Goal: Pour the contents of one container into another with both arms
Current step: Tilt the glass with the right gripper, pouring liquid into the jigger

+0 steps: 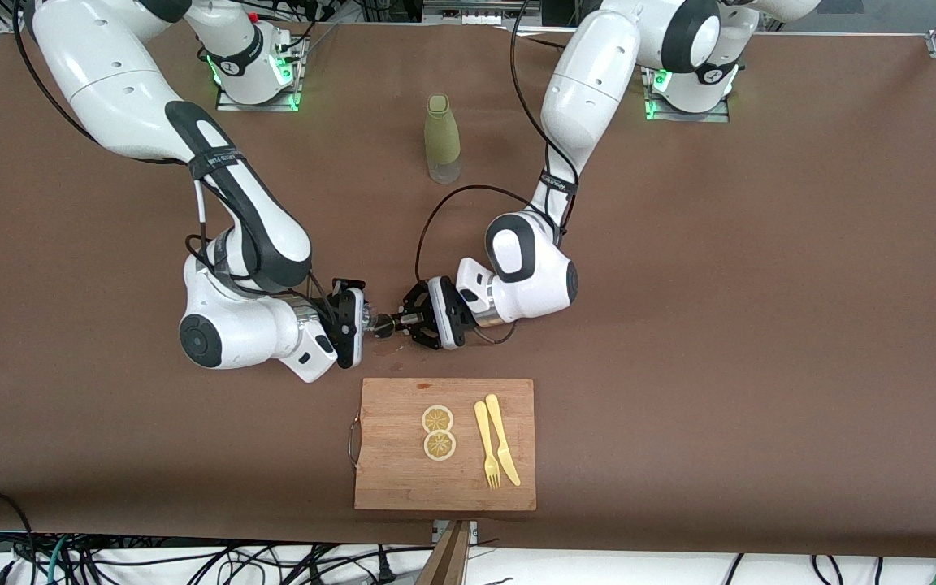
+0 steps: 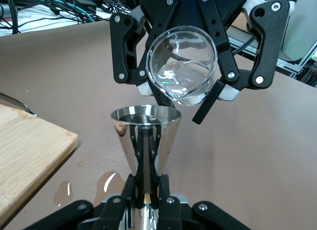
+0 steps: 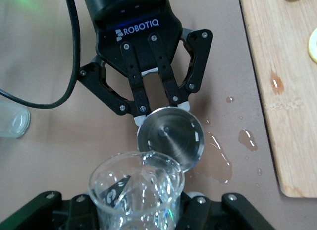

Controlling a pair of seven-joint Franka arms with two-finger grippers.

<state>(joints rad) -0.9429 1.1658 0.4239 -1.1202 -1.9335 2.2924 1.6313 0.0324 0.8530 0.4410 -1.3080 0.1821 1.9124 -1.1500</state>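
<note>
My left gripper (image 1: 393,323) is shut on the narrow waist of the silver jigger (image 1: 385,326), low over the table just farther from the front camera than the cutting board. Its own view shows the jaws (image 2: 147,200) pinching the jigger (image 2: 145,136), whose open cone points at the clear glass cup (image 2: 182,66). My right gripper (image 1: 364,321) is shut on that cup (image 1: 368,319) and faces the left one. In the right wrist view the cup (image 3: 136,190) sits in my right gripper (image 3: 138,207). The jigger's rim (image 3: 170,136) overlaps the cup's rim.
A water puddle (image 3: 218,163) lies on the brown table under the grippers, with drops beside it. The wooden cutting board (image 1: 403,479) holds two lemon slices (image 1: 438,419), a yellow fork (image 1: 486,443) and a knife (image 1: 503,439). An olive-green bottle (image 1: 442,138) stands between the arms' bases.
</note>
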